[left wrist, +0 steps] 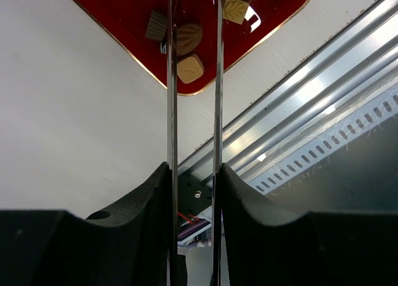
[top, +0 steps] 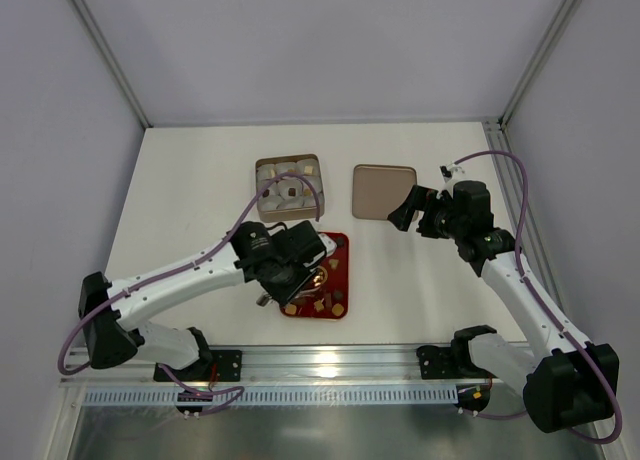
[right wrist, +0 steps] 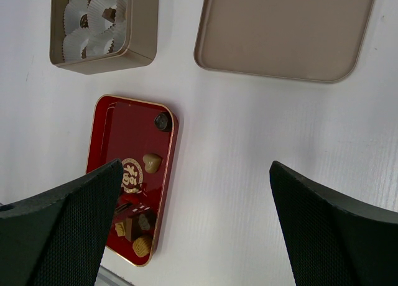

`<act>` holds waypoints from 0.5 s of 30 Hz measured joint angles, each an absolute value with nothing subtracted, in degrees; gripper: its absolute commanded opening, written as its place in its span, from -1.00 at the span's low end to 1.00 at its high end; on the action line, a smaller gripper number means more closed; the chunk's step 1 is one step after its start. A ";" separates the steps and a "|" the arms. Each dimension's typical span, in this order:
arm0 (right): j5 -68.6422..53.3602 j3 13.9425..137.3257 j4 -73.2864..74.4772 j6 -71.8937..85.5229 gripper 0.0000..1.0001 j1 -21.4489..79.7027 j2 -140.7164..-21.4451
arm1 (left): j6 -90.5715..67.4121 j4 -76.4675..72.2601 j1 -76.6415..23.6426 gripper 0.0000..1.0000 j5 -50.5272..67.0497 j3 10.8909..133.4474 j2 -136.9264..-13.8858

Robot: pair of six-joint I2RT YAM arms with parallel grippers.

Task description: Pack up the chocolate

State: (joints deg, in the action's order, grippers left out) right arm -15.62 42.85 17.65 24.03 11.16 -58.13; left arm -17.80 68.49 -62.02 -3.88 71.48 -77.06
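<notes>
As left gripper (left wrist: 194, 12) hovers slightly parted, chocolate (left wrist: 188, 38) at upper centre looks light, brittle: pinch its sides gently.

A white desk (top: 190, 180) spreads beneath and ahead of the right claw (right wrist: 196, 168). Pale lilac-grey walls (top: 320, 40) close it in ahead and on both sides, with aluminium posts (top: 545, 50) at the far corners. Behind the claw, a shiny aluminium rail (top: 330, 358) catches even light.

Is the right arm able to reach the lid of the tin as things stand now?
Probably yes. The lid lies bare on the table, just ahead of the right arm, whose fingers stand wide open; nothing lies between.
</notes>
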 measured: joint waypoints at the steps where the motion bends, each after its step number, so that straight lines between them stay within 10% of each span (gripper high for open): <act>1: -15.62 42.85 17.65 24.03 0.99 11.16 -58.13 | -17.82 68.51 -62.02 -0.28 -4.36 71.53 -77.32; 15: -15.62 42.85 17.65 24.01 0.99 11.16 -58.13 | -18.00 68.64 -62.11 -0.28 -9.02 72.23 -78.85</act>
